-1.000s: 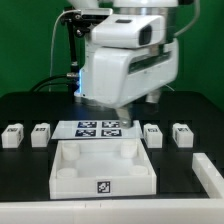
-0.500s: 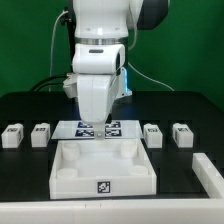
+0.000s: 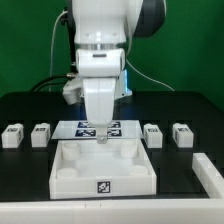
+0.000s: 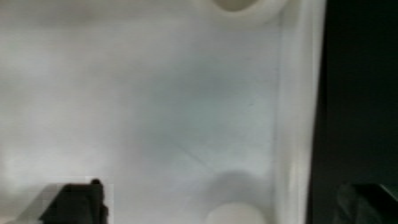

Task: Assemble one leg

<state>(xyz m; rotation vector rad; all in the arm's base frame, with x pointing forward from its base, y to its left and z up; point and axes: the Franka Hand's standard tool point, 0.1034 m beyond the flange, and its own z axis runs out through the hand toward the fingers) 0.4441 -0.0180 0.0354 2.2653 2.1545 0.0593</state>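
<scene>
Over the back half of the tray-like piece [image 3: 70,180] is where the claw [image 3: 103,141] hangs right now, and it's wide open with nothing in it. In the wrist view the two dark fingers [image 4: 71,203] sit far apart with white plastic and a strip of the black surface between them. None of the legs is anywhere near it. They're all lined up on the black surface [image 3: 30,165] beside the marker board [image 3: 80,128], and going from the exterior view's left to right that's the first leg [image 3: 12,134], second leg [image 3: 40,133], third leg [image 3: 152,133] and fourth leg [image 3: 181,133], all apart from the tray. My worry is the sideways trip. The claw looks low, close to the tray's rim, so if I slide toward the second or third leg without lifting, a finger could catch the wall and shove the whole piece. The legs are also tiny and light-looking, so an off-centre close would probably tip or spin one instead of gripping it. The wrist view shows no leg at all, so I can't line up from it yet.
</scene>
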